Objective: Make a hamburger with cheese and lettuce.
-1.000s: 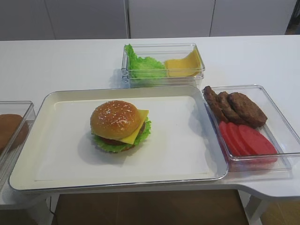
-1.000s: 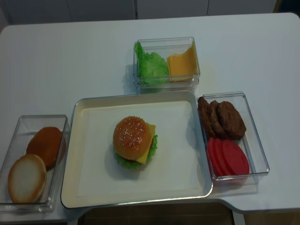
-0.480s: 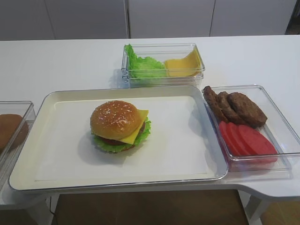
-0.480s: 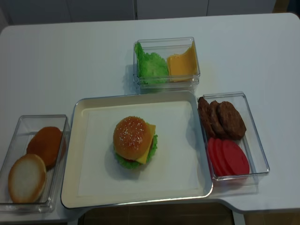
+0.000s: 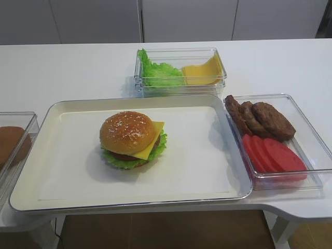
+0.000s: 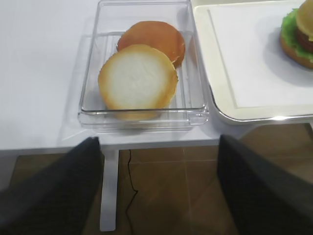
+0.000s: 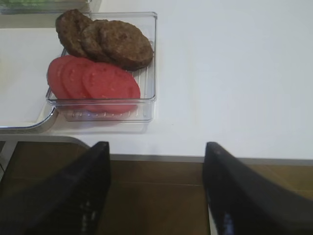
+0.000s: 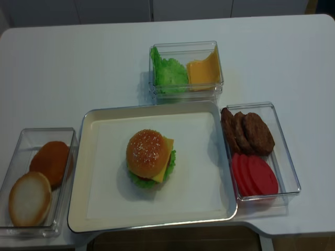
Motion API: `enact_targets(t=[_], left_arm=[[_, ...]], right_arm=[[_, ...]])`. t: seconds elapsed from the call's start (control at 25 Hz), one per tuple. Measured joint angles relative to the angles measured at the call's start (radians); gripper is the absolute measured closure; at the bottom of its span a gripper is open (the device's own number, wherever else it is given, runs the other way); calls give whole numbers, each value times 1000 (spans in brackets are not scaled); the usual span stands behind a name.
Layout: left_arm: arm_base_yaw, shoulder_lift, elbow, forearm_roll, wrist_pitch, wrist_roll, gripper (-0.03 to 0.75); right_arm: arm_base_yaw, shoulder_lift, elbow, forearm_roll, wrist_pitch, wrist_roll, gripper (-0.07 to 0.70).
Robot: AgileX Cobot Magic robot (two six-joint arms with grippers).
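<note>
Below my two sets of fingers spreads the white desk (image 8: 63,68), both sets hanging off its near edge over the brown floor. Ahead of and between them sits the cream tray (image 8: 99,209). On it, ahead and to the right of my left fingers (image 6: 159,188), rests the finished hamburger (image 8: 149,159): sesame bun on top, the cheese (image 5: 154,137) jutting a yellow corner out beneath it, the lettuce (image 5: 122,161) frilling out at the bottom. Just ahead of my left fingers, a clear box (image 6: 90,73) holds two bun halves (image 6: 139,73). Ahead and to the left of my right fingers (image 7: 156,188), another clear box (image 7: 151,58) holds brown patties (image 7: 105,39) and red tomato slices (image 7: 93,81). Farthest from both, a third box (image 8: 186,47) holds leaf and yellow slices. Both sets of fingers are spread wide, grasping nothing.
</note>
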Motion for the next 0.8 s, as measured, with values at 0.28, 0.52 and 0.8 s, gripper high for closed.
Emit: enact_targets(t=[0.28, 0.52, 0.8], left_arm=[[0, 0, 9, -15, -6, 5, 169], [0, 0, 9, -15, -6, 6, 169], [0, 0, 9, -15, -7, 6, 169]], right_arm=[[0, 0, 0, 0, 0, 0, 181], [0, 0, 0, 0, 0, 0, 181], [0, 0, 0, 0, 0, 0, 181]])
